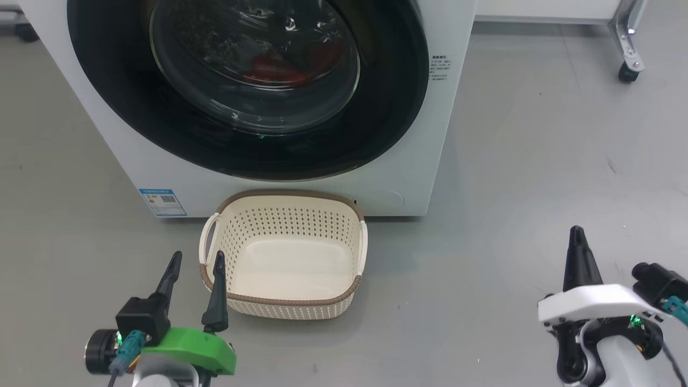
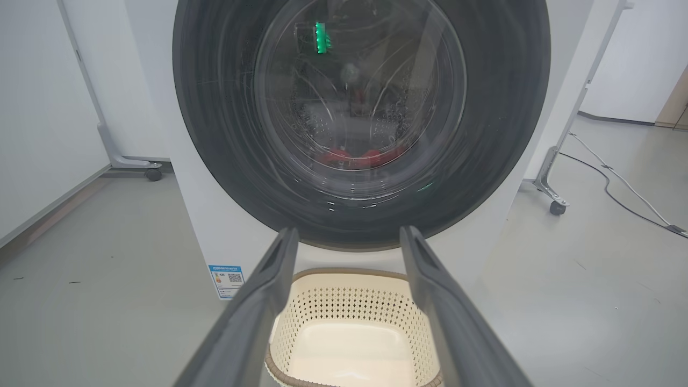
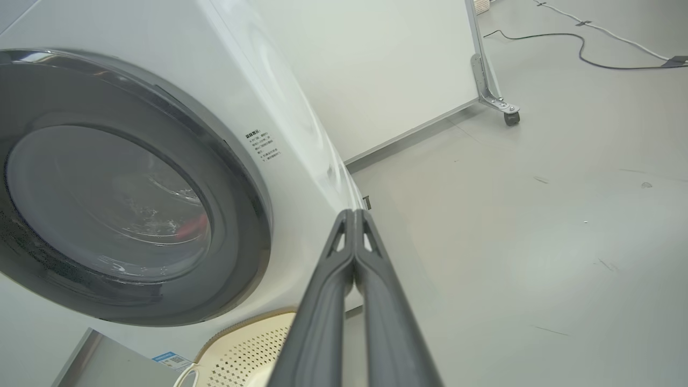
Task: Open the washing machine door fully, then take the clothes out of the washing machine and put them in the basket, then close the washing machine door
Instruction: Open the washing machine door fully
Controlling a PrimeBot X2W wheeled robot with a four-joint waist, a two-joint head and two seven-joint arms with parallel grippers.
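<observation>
Basket (image 1: 285, 192) empty, clothes (image 1: 274, 70) in washing machine (image 1: 430, 140), left tool (image 1: 198, 257) spread, right tool (image 1: 577, 232) pressed together.

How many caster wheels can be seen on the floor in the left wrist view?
2. The left caster stands left of the washing machine, the right caster to its right, each under a metal foot. Others may be hidden behind the machine.

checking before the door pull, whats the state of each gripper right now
left dark two-finger gripper: open, holds nothing
right dark two-finger gripper: closed, holds nothing
</observation>
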